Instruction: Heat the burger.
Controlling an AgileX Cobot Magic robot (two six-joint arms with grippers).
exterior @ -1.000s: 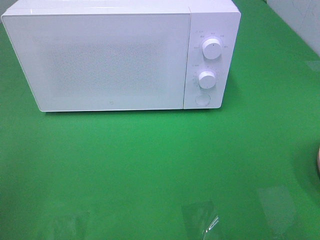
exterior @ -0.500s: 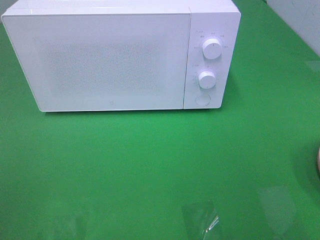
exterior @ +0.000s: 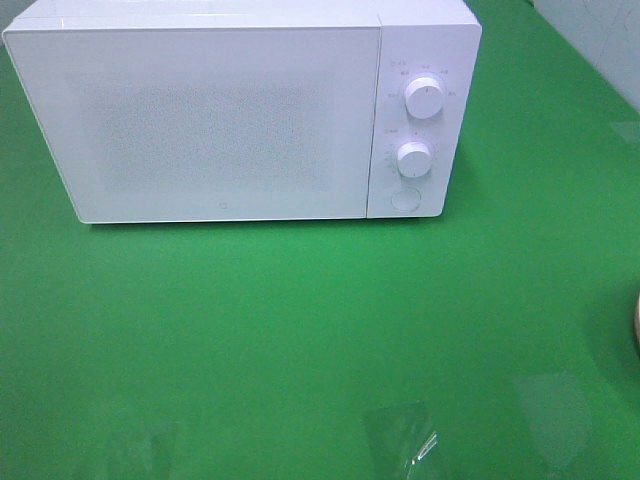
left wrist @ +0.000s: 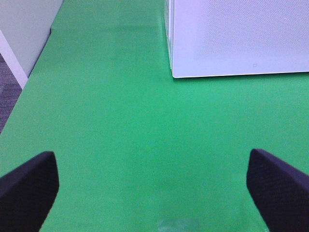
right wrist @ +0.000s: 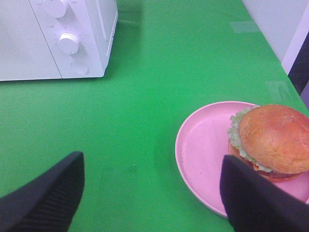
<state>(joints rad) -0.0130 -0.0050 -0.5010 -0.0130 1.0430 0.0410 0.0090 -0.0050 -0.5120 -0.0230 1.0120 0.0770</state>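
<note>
Two grippers: both spread wide, holding nothing.
Left gripper: hung over bare green table, near the microwave's door side.
Right gripper: hung over table beside the plate.
Burger: sat on the pink plate, off-centre, near the table's right edge.
Microwave: white, door shut, at the far edge; two knobs on its right panel.

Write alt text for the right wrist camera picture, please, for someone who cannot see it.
A burger with a glossy brown bun and green lettuce sits on a pink plate on a green table. The open right gripper frames the foreground with dark fingers; a white microwave with closed door stands farther off.
</note>
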